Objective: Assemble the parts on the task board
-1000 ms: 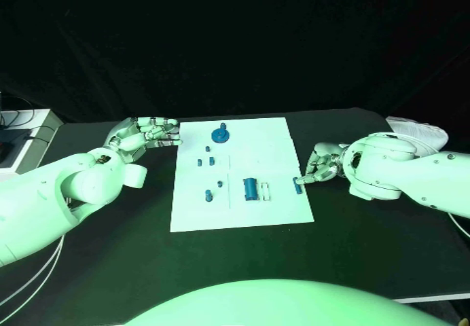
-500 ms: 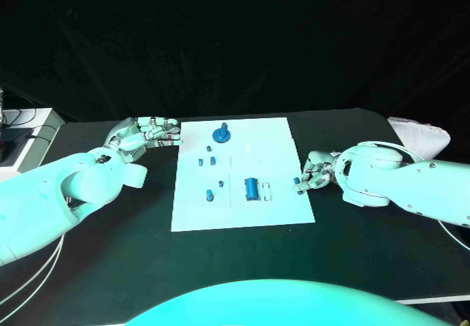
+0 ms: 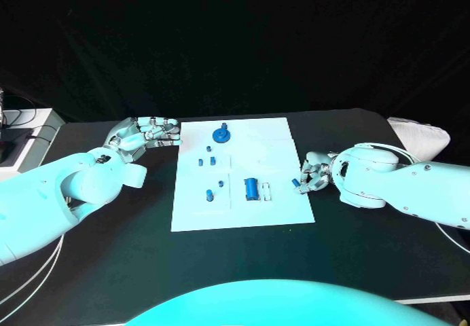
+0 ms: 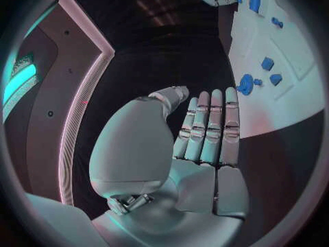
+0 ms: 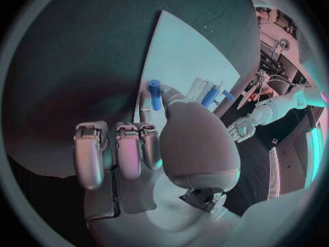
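The white task board (image 3: 284, 146) lies mid-table with several blue parts on it: a round piece (image 3: 222, 135) at the far end, a cylinder (image 3: 252, 188) nearer, and small pegs (image 3: 208, 195) between. My right hand (image 3: 315, 168) is at the board's right edge and pinches a small blue peg (image 3: 296, 183) between thumb and a finger; the right wrist view shows that peg (image 5: 155, 94) at the fingertips, beside the board (image 5: 185, 60). My left hand (image 3: 147, 136) hovers off the board's far left corner, and the left wrist view shows this hand (image 4: 205, 132) holding nothing, fingers straight.
Black table (image 3: 117, 244) surrounds the board. A pale box (image 3: 24, 132) stands at the table's far left edge. The left wrist view shows the round piece (image 4: 245, 84) and the board (image 4: 288, 101) beyond the fingertips.
My right arm has barely moved; the hand with the peg has shifted slightly along the board's right edge. The left arm has not moved.
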You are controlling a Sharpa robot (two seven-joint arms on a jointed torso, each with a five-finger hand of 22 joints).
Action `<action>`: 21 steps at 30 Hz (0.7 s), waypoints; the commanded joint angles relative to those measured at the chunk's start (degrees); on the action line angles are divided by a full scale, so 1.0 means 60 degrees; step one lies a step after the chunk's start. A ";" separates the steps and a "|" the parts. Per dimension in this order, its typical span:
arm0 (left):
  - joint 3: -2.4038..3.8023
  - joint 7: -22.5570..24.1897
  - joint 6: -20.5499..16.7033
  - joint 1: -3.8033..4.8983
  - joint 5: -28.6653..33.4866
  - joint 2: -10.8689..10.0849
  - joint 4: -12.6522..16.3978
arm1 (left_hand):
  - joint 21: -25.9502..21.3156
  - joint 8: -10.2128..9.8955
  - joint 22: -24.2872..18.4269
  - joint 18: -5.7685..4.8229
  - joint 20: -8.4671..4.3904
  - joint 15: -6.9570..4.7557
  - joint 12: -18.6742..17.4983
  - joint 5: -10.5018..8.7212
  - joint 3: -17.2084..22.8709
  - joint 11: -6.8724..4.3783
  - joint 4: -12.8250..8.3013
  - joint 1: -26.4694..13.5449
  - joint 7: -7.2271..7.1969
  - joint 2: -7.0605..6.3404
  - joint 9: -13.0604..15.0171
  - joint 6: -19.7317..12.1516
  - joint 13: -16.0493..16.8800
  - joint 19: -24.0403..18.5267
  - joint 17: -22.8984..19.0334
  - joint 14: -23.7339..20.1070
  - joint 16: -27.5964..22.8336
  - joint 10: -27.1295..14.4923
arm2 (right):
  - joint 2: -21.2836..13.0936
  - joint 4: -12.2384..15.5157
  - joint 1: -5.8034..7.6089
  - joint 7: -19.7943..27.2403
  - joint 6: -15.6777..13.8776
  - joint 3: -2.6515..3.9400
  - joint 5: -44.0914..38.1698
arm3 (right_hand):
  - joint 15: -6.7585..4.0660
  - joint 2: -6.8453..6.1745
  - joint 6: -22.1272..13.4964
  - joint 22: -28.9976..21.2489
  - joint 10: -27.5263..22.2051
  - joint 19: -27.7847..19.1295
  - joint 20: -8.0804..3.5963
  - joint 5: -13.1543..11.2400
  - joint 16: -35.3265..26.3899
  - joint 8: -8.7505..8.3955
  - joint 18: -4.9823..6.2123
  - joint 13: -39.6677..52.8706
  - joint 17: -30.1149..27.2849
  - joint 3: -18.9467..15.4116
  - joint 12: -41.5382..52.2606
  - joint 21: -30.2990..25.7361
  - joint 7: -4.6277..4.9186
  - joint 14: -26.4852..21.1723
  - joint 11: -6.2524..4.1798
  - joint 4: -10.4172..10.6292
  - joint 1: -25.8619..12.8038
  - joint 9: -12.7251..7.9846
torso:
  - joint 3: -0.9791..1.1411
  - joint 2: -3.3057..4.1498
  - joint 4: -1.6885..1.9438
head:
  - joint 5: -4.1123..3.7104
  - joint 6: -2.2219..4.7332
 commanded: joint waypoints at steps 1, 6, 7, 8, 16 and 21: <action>0.0006 0.0025 0.0078 -0.0005 0.0044 0.0014 0.0025 | -0.0041 0.0014 -0.0013 0.0031 0.0071 -0.0002 -0.0025 0.0033 0.0013 0.0053 0.0023 -0.0022 0.0043 -0.0009 -0.0015 -0.0008 -0.0003 0.0002 0.0016 -0.0065 -0.0064 -0.0038 | 0.0055 0.0021 -0.0092 0.0009 -0.0030 -0.0052 -0.0146 | -0.0039 0.0014 -0.0175 0.2412 0.0983 0.0911 -0.0038 0.0552 0.0041 -0.0358 -0.0136 0.2513 0.2516 0.0482 0.0057 -0.0025 -0.0043 0.1015 -0.0029 -0.0168 0.0557 -0.0119 | -0.0004 0.0001 0.0007 | 0.0005 0.0001; 0.0006 0.0011 0.0087 -0.0005 0.0044 0.0017 0.0025 | -0.0041 0.0014 -0.0013 0.0031 0.0071 -0.0002 -0.0025 0.0033 0.0013 0.0053 0.0023 -0.0022 0.0043 -0.0009 -0.0015 -0.0008 -0.0003 0.0002 0.0016 -0.0065 -0.0064 -0.0038 | 0.0073 0.0042 -0.0100 0.0025 -0.0170 -0.0052 -0.0154 | 0.0033 -0.0414 -0.0076 0.2415 0.0983 0.0913 0.0023 0.1290 0.0041 -0.0512 -0.0138 0.2513 0.2516 0.1796 0.0057 -0.0012 0.0039 0.1015 0.0043 -0.0391 0.0630 -0.0182 | -0.0007 -0.0005 0.0010 | -0.0003 0.0001; 0.0006 0.0008 0.0088 -0.0005 0.0044 0.0015 0.0024 | -0.0041 0.0014 -0.0013 0.0031 0.0071 -0.0002 -0.0025 0.0033 0.0013 0.0053 0.0023 -0.0022 0.0043 -0.0009 -0.0015 -0.0008 -0.0003 0.0002 0.0016 -0.0065 -0.0064 -0.0038 | 0.0074 0.0050 -0.0101 0.0027 -0.0196 -0.0052 -0.0154 | 0.0037 -0.0489 -0.0064 0.2417 0.0983 0.0914 0.0029 0.1384 0.0041 -0.0520 -0.0139 0.2513 0.2516 0.1992 0.0057 -0.0006 0.0045 0.1015 0.0046 -0.0449 0.0574 -0.0169 | -0.0010 -0.0007 0.0010 | -0.0002 0.0001; 0.0006 0.0004 0.0090 -0.0005 0.0044 0.0014 0.0024 | -0.0041 0.0014 -0.0013 0.0031 0.0071 -0.0002 -0.0025 0.0033 0.0013 0.0053 0.0023 -0.0022 0.0043 -0.0009 -0.0015 -0.0008 -0.0003 0.0002 0.0016 -0.0065 -0.0064 -0.0038 | 0.0073 0.0060 -0.0102 0.0030 -0.0226 -0.0052 -0.0155 | 0.0041 -0.0520 -0.0057 0.2415 0.0983 0.0913 0.0030 0.1428 0.0041 -0.0522 -0.0138 0.2513 0.2516 0.2092 0.0057 -0.0013 0.0047 0.1015 0.0048 -0.0485 0.0543 -0.0158 | -0.0012 -0.0006 0.0010 | 0.0004 0.0001; 0.0006 -0.0014 0.0081 -0.0006 0.0044 0.0013 0.0022 | -0.0051 0.0004 -0.0020 0.0033 0.0073 0.0004 -0.0032 0.0041 0.0031 0.0068 0.0045 -0.0028 0.0065 0.0024 -0.0024 -0.0024 -0.0006 0.0007 0.0030 -0.0067 -0.0071 -0.0059 | -0.0023 0.0268 -0.0098 0.0056 -0.0484 -0.0048 0.0019 | 0.0043 -0.0636 -0.0028 0.2413 0.0983 0.0911 0.0037 0.1590 0.0041 -0.0514 -0.0136 0.2513 0.2516 0.2482 0.0057 -0.0020 0.0053 0.1015 0.0052 -0.0650 0.0358 -0.0095 | -0.0012 -0.0011 0.0008 | 0.0035 0.0001; 0.0006 -0.0022 0.0076 -0.0006 0.0044 0.0013 0.0018 | -0.0051 0.0004 -0.0020 0.0033 0.0073 0.0004 -0.0032 0.0041 0.0031 0.0068 0.0045 -0.0028 0.0065 0.0024 -0.0024 -0.0024 -0.0006 0.0007 0.0030 -0.0067 -0.0071 -0.0059 | -0.0181 0.0613 0.0069 0.0067 -0.0661 -0.0031 0.0562 | 0.0037 -0.0691 0.0000 0.2420 0.0983 0.0917 0.0035 0.1623 0.0041 -0.0495 -0.0142 0.2513 0.2516 0.2597 0.0057 0.0009 0.0041 0.1015 0.0044 -0.0666 0.0170 -0.0055 | -0.0010 -0.0005 0.0009 | 0.0043 0.0001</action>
